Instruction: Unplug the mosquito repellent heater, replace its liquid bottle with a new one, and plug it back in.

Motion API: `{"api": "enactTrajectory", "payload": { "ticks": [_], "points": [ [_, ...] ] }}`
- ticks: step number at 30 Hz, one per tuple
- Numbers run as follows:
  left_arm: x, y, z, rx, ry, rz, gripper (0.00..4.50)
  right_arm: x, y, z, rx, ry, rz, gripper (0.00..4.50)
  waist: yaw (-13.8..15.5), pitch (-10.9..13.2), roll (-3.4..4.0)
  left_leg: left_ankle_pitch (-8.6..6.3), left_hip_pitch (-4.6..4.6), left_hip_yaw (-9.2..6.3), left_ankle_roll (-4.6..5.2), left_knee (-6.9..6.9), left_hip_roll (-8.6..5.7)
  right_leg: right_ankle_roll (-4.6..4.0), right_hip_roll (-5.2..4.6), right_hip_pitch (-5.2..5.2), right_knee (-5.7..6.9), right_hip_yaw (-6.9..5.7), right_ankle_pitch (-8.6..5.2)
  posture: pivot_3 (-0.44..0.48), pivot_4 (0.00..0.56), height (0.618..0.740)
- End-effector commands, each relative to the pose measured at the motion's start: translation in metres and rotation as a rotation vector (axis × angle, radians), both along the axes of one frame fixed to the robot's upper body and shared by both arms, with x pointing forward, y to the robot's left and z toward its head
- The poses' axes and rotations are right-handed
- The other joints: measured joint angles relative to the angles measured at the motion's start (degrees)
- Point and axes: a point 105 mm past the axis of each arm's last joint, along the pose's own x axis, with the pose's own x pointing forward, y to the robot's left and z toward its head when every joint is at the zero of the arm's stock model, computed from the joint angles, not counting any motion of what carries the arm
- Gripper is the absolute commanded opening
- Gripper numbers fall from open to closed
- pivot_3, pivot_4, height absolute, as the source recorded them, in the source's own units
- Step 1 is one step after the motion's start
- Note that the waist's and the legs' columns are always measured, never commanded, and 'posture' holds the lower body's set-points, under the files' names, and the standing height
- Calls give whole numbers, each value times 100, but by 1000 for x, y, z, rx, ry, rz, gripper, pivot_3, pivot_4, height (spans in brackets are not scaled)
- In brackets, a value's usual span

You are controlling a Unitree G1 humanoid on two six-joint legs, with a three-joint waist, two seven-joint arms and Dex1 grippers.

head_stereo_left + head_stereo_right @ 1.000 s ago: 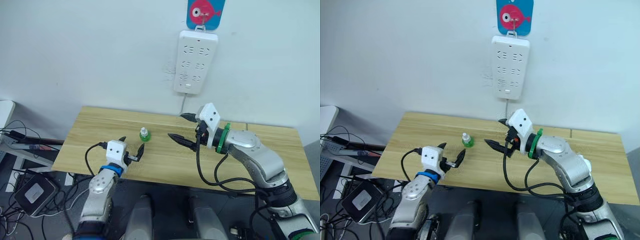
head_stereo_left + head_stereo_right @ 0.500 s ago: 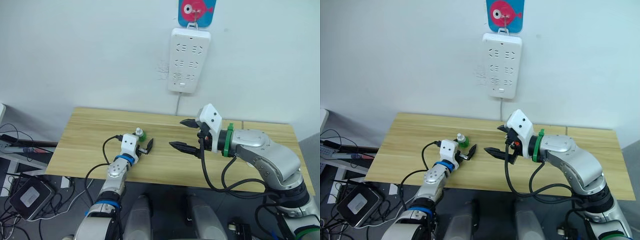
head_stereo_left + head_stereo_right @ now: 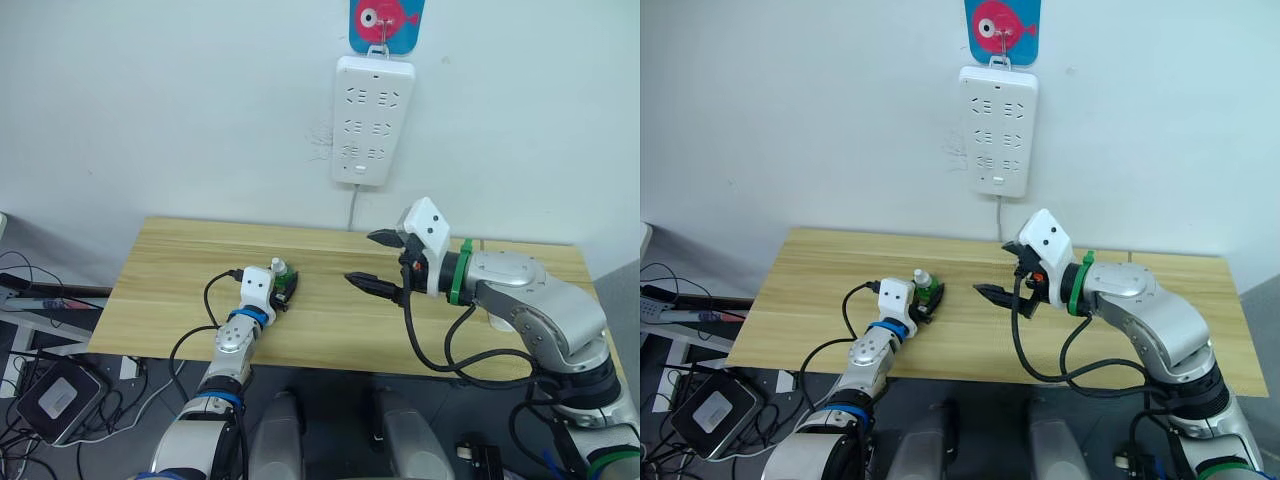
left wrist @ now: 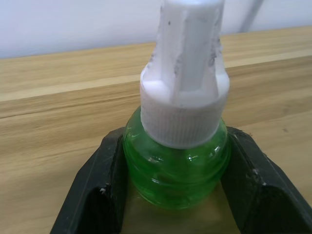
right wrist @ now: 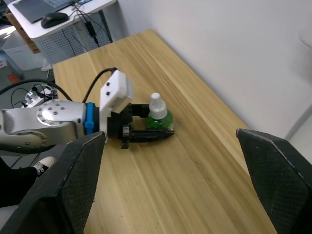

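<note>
The new bottle (image 3: 281, 274), small, green and translucent with a white pointed cap (image 4: 187, 73), stands upright on the left half of the wooden table (image 3: 160, 260). My left gripper (image 3: 288, 287) is shut on its green body, one black finger (image 4: 92, 190) pressed against each side. My right gripper (image 3: 360, 258) hovers open over the table's middle, to the right of the bottle, with nothing between its fingers. The mosquito repellent heater and its liquid bottle are out of view.
A long white power strip (image 3: 367, 120) hangs on the wall above the table's far edge, under a blue hook plate with a red fish (image 3: 386, 22). Its cable (image 3: 352, 213) drops behind the table. Cables and a device lie on the floor at left (image 3: 45, 385).
My left gripper has reached forward to the capped bottle and closed its fingers on it. The right gripper has stayed open in about the same place. The camera has shifted.
</note>
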Motion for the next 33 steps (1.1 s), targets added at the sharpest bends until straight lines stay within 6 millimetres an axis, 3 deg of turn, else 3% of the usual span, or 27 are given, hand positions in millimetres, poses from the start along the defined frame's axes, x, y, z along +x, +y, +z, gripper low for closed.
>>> {"api": "enactTrajectory", "payload": {
  "ticks": [1, 5, 7, 9, 15, 19, 28, 33],
  "points": [
    [-1, -32, 48, 56, -134, -268, 2267, 0, 3, 8, 33, -56, 24, 4500, 5, 2, -1, 0, 0, 0, 0, -1, 1, 0, 0, -1, 0, -1, 0, -24, 309, 740],
    [-31, -63, 86, 91, -101, -679, 2267, -3, 13, 3, 62, -41, 94, 4500, 17, 2, -1, 1, -3, -6, -2, -5, 3, 0, 5, -2, 4, -5, 0, 0, 299, 740],
    [-52, -68, 95, 139, -31, -877, 2267, -5, 20, 1, 79, -38, 143, 4500, -1, 1, -1, 1, -1, -7, -3, -7, 5, -1, 5, -2, 5, -5, 0, -2, 293, 740],
    [-61, -65, 100, 175, 44, -991, 2267, -5, 28, 2, 99, -39, 180, 4500, -22, 1, 6, 1, 2, -6, -3, -10, 5, -2, 6, -3, 6, -4, -1, -13, 283, 740],
    [-57, -66, 125, 162, 89, -1059, 2267, -3, 43, 10, 183, -52, 192, 4500, -55, 4, -1, 2, -2, -17, -2, -4, 8, -3, 13, -8, 9, -12, -2, -32, 278, 740],
    [-56, -66, 130, 159, 89, -1067, 2267, -2, 46, 10, 197, -59, 180, 3559, -62, 4, -1, 1, -7, -7, -3, -4, 3, -3, 5, -9, 4, -4, -2, -38, 274, 740],
    [-58, -62, 132, 177, 86, -1080, 2267, -5, 42, 4, 167, -76, 200, 331, -58, 4, -1, 1, -17, -27, -4, -4, 6, -4, 8, -18, 11, -23, -1, -26, 264, 740],
    [-60, -61, 132, 179, 83, -1078, 2267, -10, 41, 3, 168, -57, 225, 282, -46, 4, -1, 1, -18, -26, -4, -2, 5, -4, 6, -17, 12, -22, -1, -9, 258, 740]
  ]
}}
